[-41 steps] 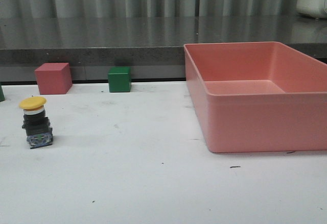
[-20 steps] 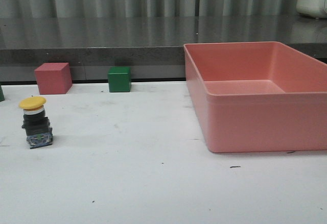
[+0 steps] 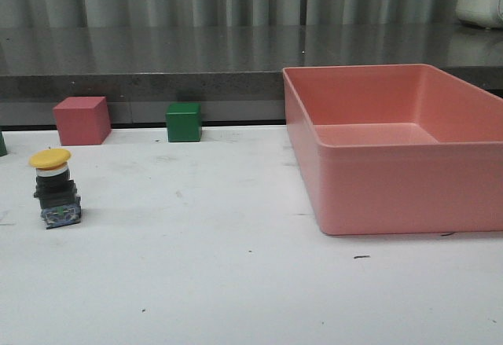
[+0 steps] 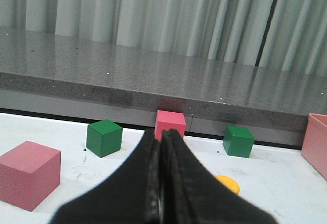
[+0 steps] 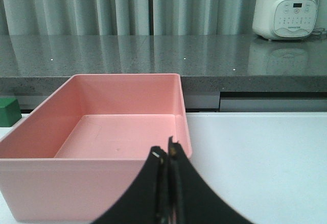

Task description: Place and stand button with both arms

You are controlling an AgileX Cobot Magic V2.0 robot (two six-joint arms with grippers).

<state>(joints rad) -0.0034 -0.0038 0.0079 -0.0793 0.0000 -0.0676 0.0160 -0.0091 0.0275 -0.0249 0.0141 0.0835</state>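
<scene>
Button standing, both tools empty

The push-button [image 3: 54, 188] sits upright on the white tabletop [image 3: 220, 266], left side, well apart from the pink bin [image 3: 393, 188]. Left tool [image 4: 162, 147] and right tool [image 5: 167, 157] are both pinched closed, holding nothing.

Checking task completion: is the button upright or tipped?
Upright. The button stands on its base on the table, yellow cap on top, nothing touching it.

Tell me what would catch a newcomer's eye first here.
The big pink bin fills the table's right side and looks empty. On the left, the button stands upright alone, yellow cap on top. Each wrist view shows closed fingers: left gripper, right gripper.
</scene>
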